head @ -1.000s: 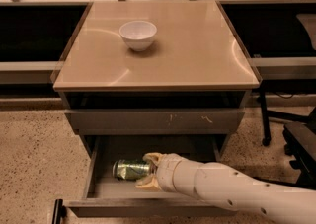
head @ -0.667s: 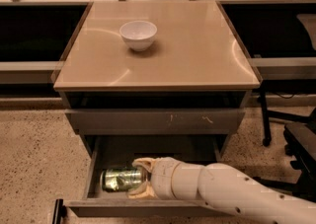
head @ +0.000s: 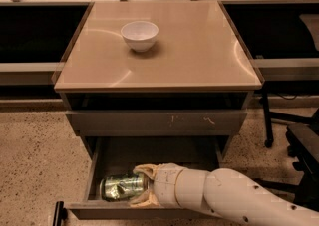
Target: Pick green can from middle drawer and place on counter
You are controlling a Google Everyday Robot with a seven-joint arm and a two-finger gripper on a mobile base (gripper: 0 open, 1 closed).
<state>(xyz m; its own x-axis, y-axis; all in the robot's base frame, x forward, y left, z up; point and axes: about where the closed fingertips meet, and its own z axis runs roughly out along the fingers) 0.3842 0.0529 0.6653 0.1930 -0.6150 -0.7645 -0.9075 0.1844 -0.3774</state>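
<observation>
Down in the middle drawer [head: 149, 154], the end effector [head: 135, 185] clasps the green can [head: 116, 188].

cream hand [head: 138, 185] clasps the green-and-silver can [head: 118, 187] in the grey middle drawer [head: 149, 153]; beige counter [head: 194, 51], white bowl [head: 139, 35].

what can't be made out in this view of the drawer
- Camera view: shiny green-and-silver drink can, right end hidden by the gripper in the grey middle drawer.
- Drawer's front panel, partly hidden by the arm.
- Robot arm, base cut off by the right edge.

Jaws around green can [head: 119, 187], in drawer [head: 149, 158]
</observation>
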